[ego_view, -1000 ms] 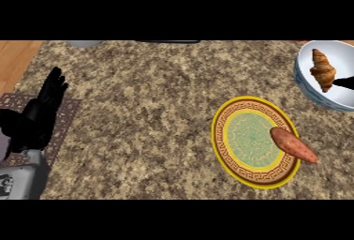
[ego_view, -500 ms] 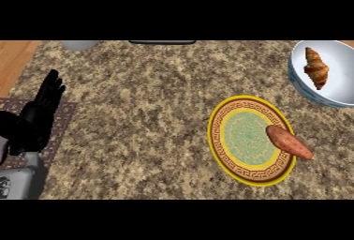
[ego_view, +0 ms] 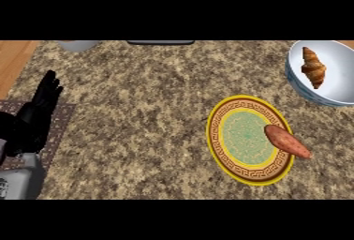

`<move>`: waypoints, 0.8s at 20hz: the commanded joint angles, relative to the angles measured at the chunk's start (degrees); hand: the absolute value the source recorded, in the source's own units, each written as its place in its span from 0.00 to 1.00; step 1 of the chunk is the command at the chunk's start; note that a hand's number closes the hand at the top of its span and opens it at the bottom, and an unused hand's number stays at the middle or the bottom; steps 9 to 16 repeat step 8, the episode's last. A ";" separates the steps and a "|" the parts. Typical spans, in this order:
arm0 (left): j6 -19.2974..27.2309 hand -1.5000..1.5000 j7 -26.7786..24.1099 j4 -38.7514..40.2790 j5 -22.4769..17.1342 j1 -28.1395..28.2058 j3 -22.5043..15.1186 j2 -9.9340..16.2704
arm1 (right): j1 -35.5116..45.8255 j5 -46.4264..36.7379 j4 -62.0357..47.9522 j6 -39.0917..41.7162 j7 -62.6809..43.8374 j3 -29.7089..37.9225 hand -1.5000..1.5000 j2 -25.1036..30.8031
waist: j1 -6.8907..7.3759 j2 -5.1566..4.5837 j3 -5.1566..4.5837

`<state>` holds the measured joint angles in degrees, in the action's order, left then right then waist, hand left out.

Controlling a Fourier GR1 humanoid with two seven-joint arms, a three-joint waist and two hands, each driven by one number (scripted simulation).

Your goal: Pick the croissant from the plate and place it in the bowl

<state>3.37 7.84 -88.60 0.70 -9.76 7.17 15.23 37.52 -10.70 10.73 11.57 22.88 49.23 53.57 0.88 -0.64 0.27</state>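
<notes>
From the head view, the croissant (ego_view: 313, 67) already lies inside the bowl (ego_view: 340, 96), against its upper left wall, so the placing looks done and the step in hand is, by my reading, only a tidy finish: keep the arms clear and disturb nothing. The bowl stands just beyond the upper right of the plate (ego_view: 235, 159), apart from its rim, and is cut by the view's right edge. On the plate's right side lies a reddish sweet potato (ego_view: 287, 141), its far end overhanging the rim; it is no part of the task and should be left alone. The left hand (ego_view: 36, 115) rests well to the left of the plate, near the view's left edge, its fingers (ego_view: 50, 84) straight, close together and pointing up, holding nothing. The croissant is thus far from those fingers, right across the worktop (ego_view: 138, 103) with the plate in between. The right hand does not show here at all, so if it is still near the bowl, off the right edge perhaps, it would best withdraw upward and not sideways across the rim.
</notes>
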 commanded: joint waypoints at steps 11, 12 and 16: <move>-1.77 0.50 -0.78 -1.76 -1.10 3.38 1.35 0.35 | -7.74 6.60 0.20 15.46 4.03 3.45 0.00 4.81 | 0.44 0.13 0.00; -1.77 0.50 -0.78 -1.76 -1.10 3.38 1.35 0.35 | -7.74 6.60 0.20 15.46 4.03 3.45 0.00 4.81 | 0.44 0.13 0.00; -1.77 0.50 -0.78 -1.76 -1.10 3.38 1.35 0.35 | -7.74 6.60 0.20 15.46 4.03 3.45 0.00 4.81 | 0.44 0.13 0.00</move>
